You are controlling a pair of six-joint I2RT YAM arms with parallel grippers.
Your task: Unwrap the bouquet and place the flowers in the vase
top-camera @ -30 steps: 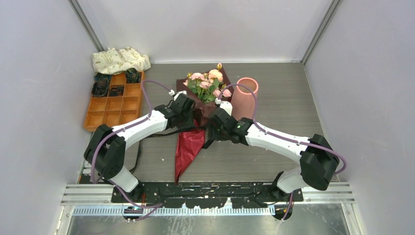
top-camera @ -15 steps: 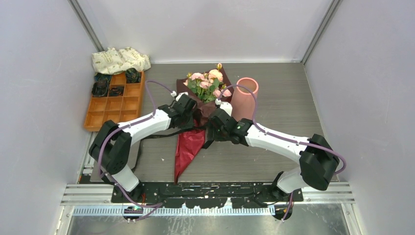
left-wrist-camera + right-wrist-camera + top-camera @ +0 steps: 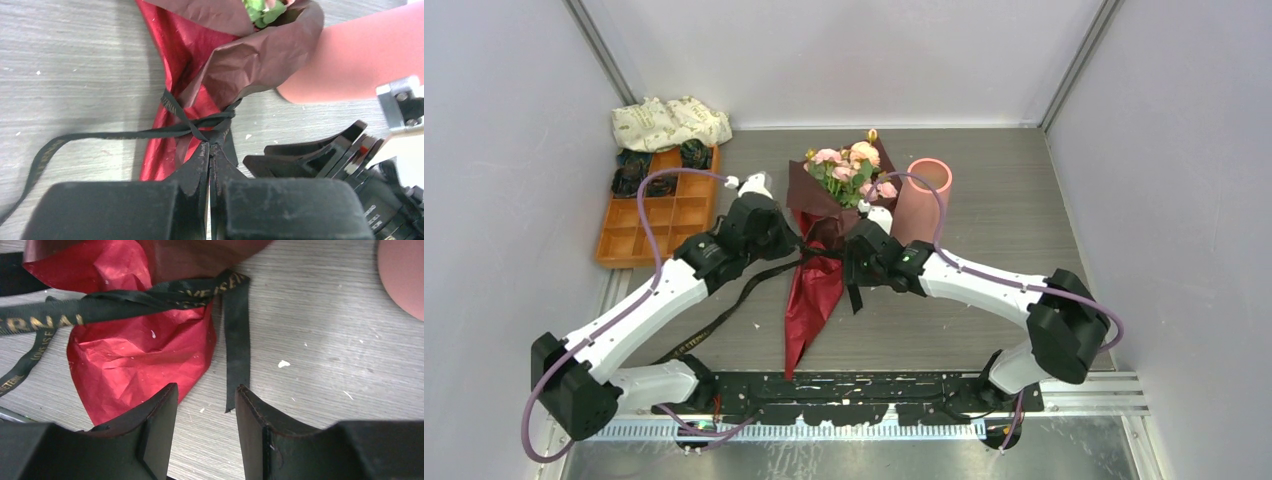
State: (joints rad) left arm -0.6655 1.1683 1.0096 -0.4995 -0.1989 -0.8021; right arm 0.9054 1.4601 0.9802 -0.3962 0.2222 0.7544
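From the top view, the bouquet [image 3: 816, 285] lies mid-tabletop [image 3: 1014, 210]. Its flowers [image 3: 844, 168] point to 12 o'clock and its red paper tip to 6. The vase [image 3: 924, 200] stands upright just beside the blooms, at their 3 o'clock. The left pincer [image 3: 786, 240] sits at the tie from 9 o'clock, and the right pincer [image 3: 854, 270] is at its 4 o'clock. A long tail of the black ribbon [image 3: 734, 305] trails off toward 7 o'clock.

In the left wrist view, the left pincer is clenched, its tips meeting right at the knot [image 3: 200, 131]. It appears to be pinching a ribbon strand there. The wrap is still tied, and the vase fills the 2 o'clock corner.

In the right wrist view, the right pincer [image 3: 206, 392] is released and holds nothing. Its fingers [image 3: 155, 425] hover over the tabletop, with a short ribbon end [image 3: 236, 350] lying at 12 o'clock from the gap and crinkled red paper [image 3: 140, 355] at 10 o'clock.

The step in hand looks like undoing the tie. It would likely go best if the left pulls its strand low and steadily toward 9 o'clock. The right could close on the short end or press the paper down, so the bundle does not slide. A hard jerk might drag the blooms into the vase and tip it. If the knot only tightens, regripping the other tail seems wiser.
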